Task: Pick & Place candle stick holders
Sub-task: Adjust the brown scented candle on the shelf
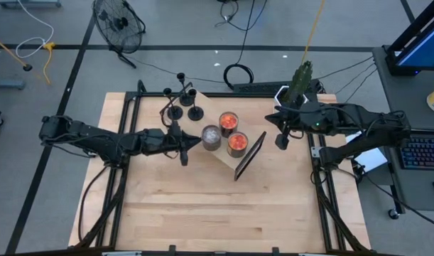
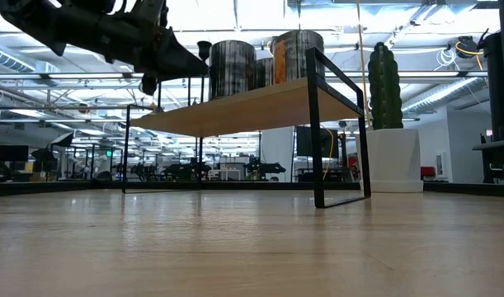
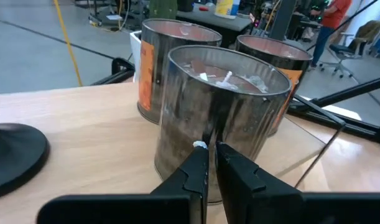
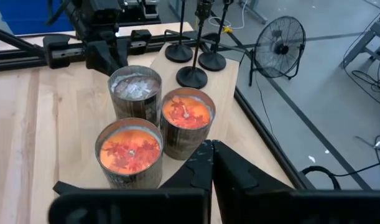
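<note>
Left gripper (image 1: pixel 185 158) reaches level from frame left, fingers nearly together and empty, beside the grey candle (image 1: pixel 212 136); right gripper (image 1: pixel 280 141) pinched together, hangs centre-right.

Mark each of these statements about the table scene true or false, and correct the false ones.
1. Three candle stick holders stand together on the raised wooden shelf. True.
2. The left gripper holds one of the holders. False: nothing is between its nearly closed fingers; it sits beside the grey candle jar.
3. Three candle jars share the shelf with the holders. True: one grey-topped and two orange-topped jars.
4. The right gripper is wide open over the jars. False: it is shut and off to the shelf's right side.
5. A potted cactus stands near the table's far edge. True.
</note>
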